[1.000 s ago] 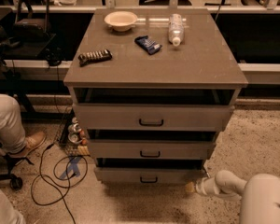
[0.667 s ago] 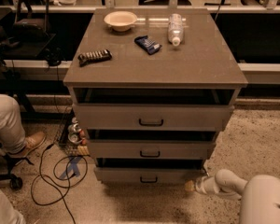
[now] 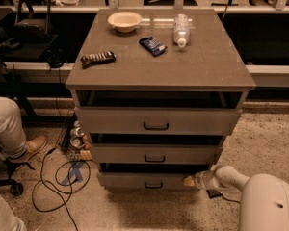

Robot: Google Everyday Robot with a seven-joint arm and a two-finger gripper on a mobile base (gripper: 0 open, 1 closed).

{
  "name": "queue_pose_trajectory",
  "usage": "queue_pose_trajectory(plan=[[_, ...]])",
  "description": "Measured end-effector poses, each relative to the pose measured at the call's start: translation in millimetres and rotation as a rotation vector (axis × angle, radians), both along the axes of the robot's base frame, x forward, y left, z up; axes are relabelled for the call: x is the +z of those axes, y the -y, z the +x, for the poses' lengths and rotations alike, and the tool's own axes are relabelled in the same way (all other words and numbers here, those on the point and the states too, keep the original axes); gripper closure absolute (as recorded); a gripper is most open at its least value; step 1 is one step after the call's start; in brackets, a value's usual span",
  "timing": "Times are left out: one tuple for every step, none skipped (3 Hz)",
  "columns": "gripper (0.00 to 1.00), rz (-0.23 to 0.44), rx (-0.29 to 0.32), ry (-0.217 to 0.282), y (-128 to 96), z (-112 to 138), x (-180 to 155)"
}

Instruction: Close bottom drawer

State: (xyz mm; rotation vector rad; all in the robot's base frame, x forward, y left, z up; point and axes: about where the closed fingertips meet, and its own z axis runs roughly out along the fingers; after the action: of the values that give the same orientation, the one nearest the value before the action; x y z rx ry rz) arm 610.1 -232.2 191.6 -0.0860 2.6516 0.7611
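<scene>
Camera view: looks down from the front on a grey-brown desk (image 3: 212,66) with three drawers stacked beneath its top.
Bottom drawer (image 3: 130,180): lowest of the three, at 6 o'clock from the middle of the frame. It has a thin front with a small black handle (image 3: 153,185) at its centre. A dark gap shows above the panel, so it stands pulled out a little.
Pincer (image 3: 190,180): at the 3 o'clock end of the bottom drawer's front, level with the panel. Its pale tip is touching or just beside the panel, and I cannot tell which. Whether it is set wide or narrow cannot be told.
Arm (image 3: 226,176): white, reaching toward 9 o'clock from the robot's rounded body (image 3: 269,203) at the 5 o'clock corner.
Middle drawer (image 3: 183,154): directly above the bottom one, also with a dark gap over its front.
Top drawer (image 3: 111,121): the tallest front, with a black gap between it and the desk top.
Bowl (image 3: 124,20): pale, on the desk top toward 11 o'clock.
Bottle (image 3: 181,29): clear, lying on its side at 3 o'clock of the bowl, cap toward the front edge.
Blue packet (image 3: 153,45): between bowl and bottle, nearer the front.
Dark snack bar (image 3: 98,58): near the desk's 9 o'clock edge.
Cans (image 3: 77,136): on the floor just beside the desk at 9 o'clock of the middle drawer.
Cable (image 3: 53,186): black loops on the speckled floor at 8 o'clock.
Person's leg (image 3: 7,124): light trousers at the 9 o'clock edge of the frame, with a brown shoe (image 3: 31,148) beside it.
</scene>
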Motion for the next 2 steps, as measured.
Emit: queue_pose_trajectory(plan=[[1.0,0.01,0.011,0.02,-7.2,11.5,5.4],[1.0,0.026,-0.004,0.013,1.3,7.7,0.5]])
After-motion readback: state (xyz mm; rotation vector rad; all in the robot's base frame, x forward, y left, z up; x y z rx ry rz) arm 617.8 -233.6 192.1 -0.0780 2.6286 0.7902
